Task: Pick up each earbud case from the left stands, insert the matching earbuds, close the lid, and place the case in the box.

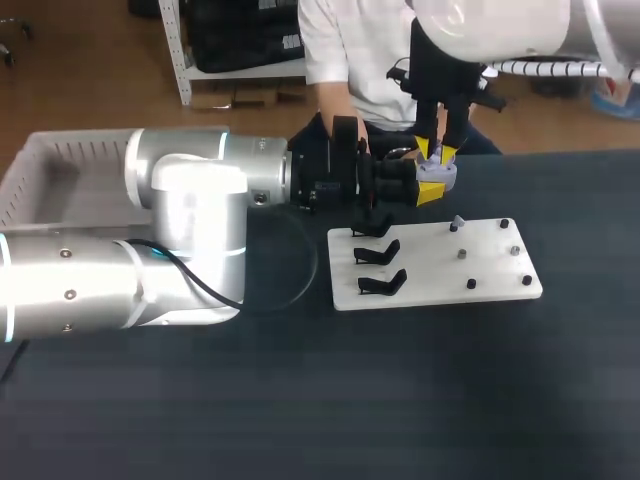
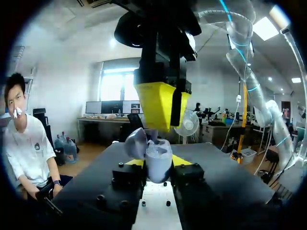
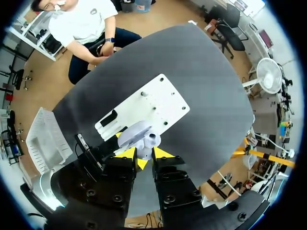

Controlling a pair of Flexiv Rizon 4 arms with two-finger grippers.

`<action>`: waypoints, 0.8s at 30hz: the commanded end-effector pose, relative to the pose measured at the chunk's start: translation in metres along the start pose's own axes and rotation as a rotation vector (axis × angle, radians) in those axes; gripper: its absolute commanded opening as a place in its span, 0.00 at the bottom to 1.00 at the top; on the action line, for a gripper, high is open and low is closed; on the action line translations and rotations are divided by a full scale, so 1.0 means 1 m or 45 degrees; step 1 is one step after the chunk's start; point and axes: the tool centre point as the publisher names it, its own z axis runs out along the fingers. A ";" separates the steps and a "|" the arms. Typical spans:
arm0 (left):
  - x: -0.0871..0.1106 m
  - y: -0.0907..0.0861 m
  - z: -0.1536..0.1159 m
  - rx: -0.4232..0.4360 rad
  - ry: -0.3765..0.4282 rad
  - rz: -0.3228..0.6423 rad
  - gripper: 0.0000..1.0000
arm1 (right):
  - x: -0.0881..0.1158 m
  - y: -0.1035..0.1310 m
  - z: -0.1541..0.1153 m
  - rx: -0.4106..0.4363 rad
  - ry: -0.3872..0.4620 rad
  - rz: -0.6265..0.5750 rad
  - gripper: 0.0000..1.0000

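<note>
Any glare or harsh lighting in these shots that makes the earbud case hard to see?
Head view: glare off the left arm's silver shell, case plainly shows. Left wrist view: case backlit by bright room light. Right wrist view: even light, case plain.

Pale grey earbud case (image 2: 158,163), lid open, aloft.

- Box (image 1: 60,165): cut off by the head view's left edge. Its near corner is hidden behind the left arm (image 1: 190,215), which also covers much of the worktop (image 1: 400,400).
- Earbud case (image 3: 139,138): interior hidden. In the left wrist view the right pincer (image 2: 165,125) stands over its opening, so its contents cannot be told.
- Left pincer (image 2: 157,167): yellow tips mostly hidden behind the case clamped between them.
- Farthest black stand (image 1: 370,228): partly covered by the left arm's wrist.
- Pegs (image 1: 470,284) on the white board (image 1: 430,275): too small to tell what they carry.
</note>
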 end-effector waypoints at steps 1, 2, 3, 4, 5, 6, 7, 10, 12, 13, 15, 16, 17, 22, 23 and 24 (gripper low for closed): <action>0.001 0.001 0.000 -0.001 -0.007 0.004 0.00 | -0.002 0.002 0.001 0.010 0.004 0.002 0.00; 0.001 0.001 0.000 -0.001 -0.007 0.004 0.00 | -0.002 0.002 0.001 0.011 0.005 0.003 0.00; 0.001 0.001 0.000 -0.001 -0.007 0.004 0.00 | -0.002 0.002 0.001 0.012 0.006 0.003 0.00; 0.001 0.001 0.000 -0.001 -0.007 0.004 0.00 | -0.002 0.002 0.001 0.013 0.007 0.003 0.00; 0.001 0.001 0.000 -0.001 -0.007 0.004 0.00 | -0.002 0.002 0.002 0.014 0.007 0.003 0.00; 0.001 0.001 0.000 -0.001 -0.007 0.004 0.00 | -0.002 0.002 0.002 0.016 0.008 0.003 0.00; 0.001 0.001 0.000 -0.001 -0.007 0.004 0.00 | -0.002 0.002 0.003 0.017 0.008 0.004 0.00; 0.001 0.001 0.000 -0.001 -0.007 0.004 0.00 | -0.002 0.002 0.004 0.020 0.008 0.003 0.00; 0.001 0.001 0.000 -0.001 -0.007 0.004 0.00 | -0.002 0.003 0.004 0.022 0.008 0.003 0.00; 0.001 0.001 0.000 -0.001 -0.007 0.004 0.00 | -0.002 0.003 0.004 0.023 0.008 0.003 0.00; 0.001 0.001 0.000 -0.001 -0.007 0.004 0.00 | -0.002 0.003 0.004 0.025 0.007 0.003 0.00; 0.001 0.001 0.000 -0.001 -0.007 0.004 0.00 | -0.002 0.003 0.004 0.025 0.007 0.004 0.00; 0.001 0.001 0.000 -0.001 -0.007 0.004 0.00 | -0.002 0.003 0.004 0.026 0.006 0.004 0.00; 0.001 0.001 0.000 -0.001 -0.007 0.004 0.00 | -0.003 0.003 0.004 0.027 0.006 0.003 0.00; 0.001 0.001 0.000 -0.001 -0.007 0.004 0.00 | -0.003 0.003 0.004 0.027 0.006 0.003 0.00; 0.001 0.001 0.000 -0.001 -0.007 0.004 0.00 | -0.003 0.003 0.004 0.027 0.006 0.003 0.00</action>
